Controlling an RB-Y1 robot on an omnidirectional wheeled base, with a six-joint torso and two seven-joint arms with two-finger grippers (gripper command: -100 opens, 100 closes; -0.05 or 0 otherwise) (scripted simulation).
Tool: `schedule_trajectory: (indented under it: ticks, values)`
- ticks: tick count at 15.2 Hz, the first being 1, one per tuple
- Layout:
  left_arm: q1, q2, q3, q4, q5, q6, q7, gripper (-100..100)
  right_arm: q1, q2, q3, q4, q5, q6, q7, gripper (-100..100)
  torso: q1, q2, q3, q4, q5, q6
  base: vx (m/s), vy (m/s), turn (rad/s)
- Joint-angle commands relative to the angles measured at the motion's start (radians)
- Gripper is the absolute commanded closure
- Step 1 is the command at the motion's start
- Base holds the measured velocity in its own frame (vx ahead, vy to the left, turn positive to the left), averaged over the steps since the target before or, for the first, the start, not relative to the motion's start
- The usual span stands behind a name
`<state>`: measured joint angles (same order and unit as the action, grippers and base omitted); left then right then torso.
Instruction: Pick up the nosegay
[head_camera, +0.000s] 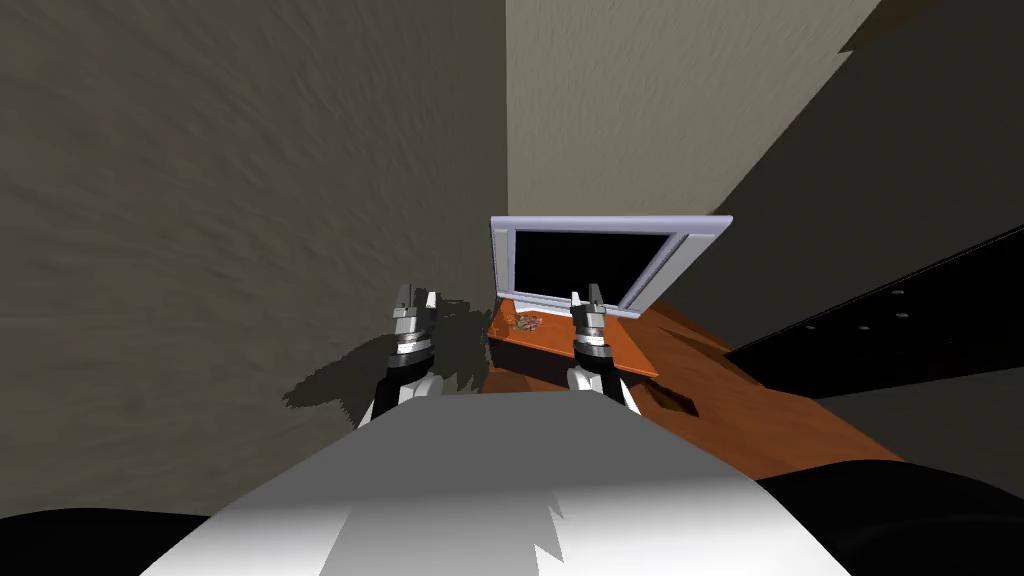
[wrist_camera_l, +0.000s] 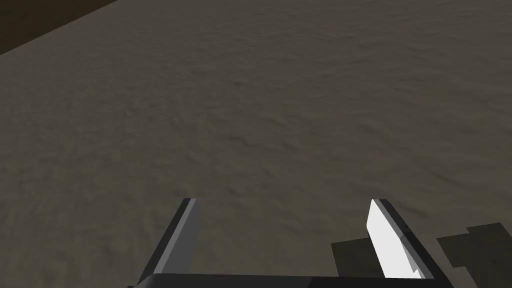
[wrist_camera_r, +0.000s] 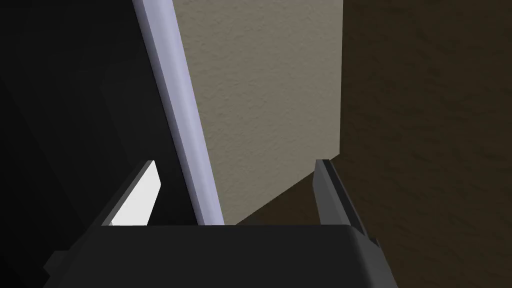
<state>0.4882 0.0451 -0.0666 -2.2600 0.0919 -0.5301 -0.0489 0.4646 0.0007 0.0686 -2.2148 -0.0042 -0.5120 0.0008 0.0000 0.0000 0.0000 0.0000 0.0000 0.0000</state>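
Note:
The nosegay (head_camera: 526, 321) is a small speckled cluster lying on an orange-brown tabletop (head_camera: 545, 340), just in front of a lavender-framed screen (head_camera: 610, 226). My right gripper (head_camera: 586, 296) hovers a little to the right of the nosegay, open and holding nothing. In the right wrist view the right gripper (wrist_camera_r: 235, 172) points at the screen's lavender frame edge (wrist_camera_r: 180, 115) and the wall behind it. My left gripper (head_camera: 416, 297) hangs left of the table beside a grey-brown wall. In the left wrist view the left gripper (wrist_camera_l: 282, 210) is open and empty.
The grey-brown wall (head_camera: 230, 220) runs close along the table's left side. A black piece of furniture (head_camera: 900, 320) stands at the right. A reddish-brown floor (head_camera: 760, 420) stretches between it and the table. The screen's inside is a black area.

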Motion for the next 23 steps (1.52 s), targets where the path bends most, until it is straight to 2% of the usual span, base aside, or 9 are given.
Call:
schedule_trajectory:
  ticks: [1,7,9,11,14,16,19,21,23]
  values:
    - [0.000,0.000,0.000,0.000,0.000,0.000,0.000,0,-0.010,-0.033,0.003,0.028,0.023,0.015,0.005,-100,0.000,0.000,0.000,0.000,0.000,0.000,-0.008,-0.014,0.088]
    - [0.000,0.000,0.000,0.000,0.000,0.000,0.000,0,-0.043,-0.109,0.015,0.129,0.103,0.067,0.022,-100,-0.005,0.001,0.001,0.000,-0.001,-0.001,-0.025,-0.053,0.172]
    - [0.000,0.000,0.000,0.000,0.000,0.000,0.000,0,-0.067,-0.152,0.024,0.186,0.158,0.105,0.035,-100,-0.004,0.001,0.001,0.000,-0.001,0.000,-0.024,-0.038,0.213]
    - [0.000,0.000,0.000,0.000,0.000,0.000,0.000,0,-0.067,-0.152,0.024,0.202,0.161,0.105,0.035,-100,-0.004,0.001,0.001,0.000,-0.001,-0.001,-0.027,-0.039,0.129]
    - [0.000,0.000,0.000,0.000,0.000,0.000,0.000,0,-0.094,-0.196,0.035,0.280,0.229,0.150,0.049,-100,-0.003,0.001,0.000,0.000,-0.001,0.000,-0.021,-0.027,0.169]
    - [0.000,0.000,0.000,0.000,0.000,0.000,0.000,0,-0.094,-0.196,0.035,0.288,0.229,0.150,0.049,-100,-0.003,0.001,0.001,0.000,-0.001,0.000,-0.021,-0.025,0.126]
    - [0.000,0.000,0.000,0.000,0.000,0.000,0.000,0,-0.125,-0.241,0.047,0.362,0.304,0.199,0.066,-100,-0.002,0.001,0.000,0.000,-0.001,0.000,-0.022,-0.026,0.210]
    - [0.000,0.000,0.000,0.000,0.000,0.000,0.000,0,-0.125,-0.241,0.047,0.384,0.306,0.199,0.066,-100,-0.003,0.001,0.000,0.000,-0.001,0.000,-0.024,-0.031,0.117]
    - [0.000,0.000,0.000,0.000,0.000,0.000,0.000,0,-0.142,-0.264,0.054,0.436,0.347,0.225,0.075,-100,-0.002,0.001,0.000,0.000,-0.001,-0.001,-0.024,-0.017,0.183]
